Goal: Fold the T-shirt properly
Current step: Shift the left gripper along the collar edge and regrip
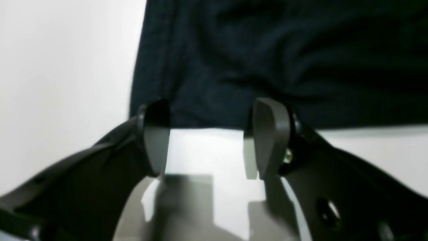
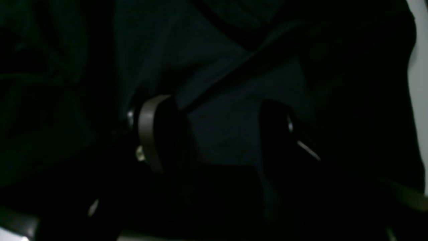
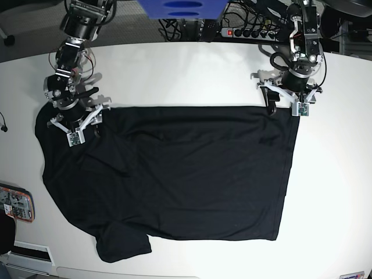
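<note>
A: Where do we see the T-shirt [image 3: 174, 174]?

B: We see it spread over the middle of the white table [image 3: 174, 70], soft matte black cloth with shallow wrinkles. Its straight hem runs down the 3 o'clock side, and one short sleeve sticks out at 7 o'clock. The other sleeve bunches at 9 o'clock.

A: And our left gripper [image 1: 207, 134]?

B: It sits at the shirt's 2 o'clock corner. In the wrist view we see its two rounded grey pads [image 1: 271, 134] standing apart, with bare glossy table between them and the hem's edge just past the tips. Nothing is pinched.

A: What about the right gripper [image 2: 217, 134]?

B: It rests at the 10 o'clock corner, over the shoulder area. That wrist view is very dark; we make out one curved pale pad [image 2: 148, 130] and a darker one across from it, set well apart, with dark fabric filling the gap behind them. We cannot tell whether cloth lies between them.

A: Anything else?

B: A small flat patterned object [image 3: 14, 203] lies at the table's 8 o'clock edge.
</note>
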Action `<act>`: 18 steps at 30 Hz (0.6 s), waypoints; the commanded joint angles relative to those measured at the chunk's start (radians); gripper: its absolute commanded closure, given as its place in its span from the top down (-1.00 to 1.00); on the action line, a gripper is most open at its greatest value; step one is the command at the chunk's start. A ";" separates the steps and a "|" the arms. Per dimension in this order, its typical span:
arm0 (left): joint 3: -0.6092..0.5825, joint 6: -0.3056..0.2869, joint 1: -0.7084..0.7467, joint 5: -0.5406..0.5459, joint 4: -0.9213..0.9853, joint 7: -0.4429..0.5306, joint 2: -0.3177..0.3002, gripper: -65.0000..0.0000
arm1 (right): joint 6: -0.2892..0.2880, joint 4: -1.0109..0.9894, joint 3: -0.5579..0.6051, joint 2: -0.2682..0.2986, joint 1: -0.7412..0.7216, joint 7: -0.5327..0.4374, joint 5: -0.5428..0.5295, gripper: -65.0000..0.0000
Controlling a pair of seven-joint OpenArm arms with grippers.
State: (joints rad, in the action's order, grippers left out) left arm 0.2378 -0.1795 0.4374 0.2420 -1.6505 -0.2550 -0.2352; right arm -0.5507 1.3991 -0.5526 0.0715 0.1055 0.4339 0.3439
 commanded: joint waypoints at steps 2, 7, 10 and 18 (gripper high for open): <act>0.002 -0.001 -0.002 0.006 -0.018 0.023 -0.008 0.17 | -0.010 -0.005 -0.002 0.007 0.015 0.145 0.100 0.20; 0.002 -0.001 -0.019 0.000 -0.052 0.018 -0.010 0.17 | -0.010 -0.007 -0.002 0.007 0.023 0.148 0.100 0.20; -0.002 -0.002 -0.065 -0.003 -0.075 0.018 -0.010 0.17 | -0.010 -0.007 -0.002 0.007 0.023 0.148 0.100 0.20; -0.099 -0.002 -0.182 -0.003 0.086 -0.045 -0.065 0.17 | -0.010 -0.008 0.003 0.007 0.023 0.148 0.100 0.20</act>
State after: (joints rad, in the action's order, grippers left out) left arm 0.1379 -0.1776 0.2569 0.2298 -1.5509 -0.3202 -0.2943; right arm -0.5495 1.4063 -0.5514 0.0723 0.1059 0.4545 0.3447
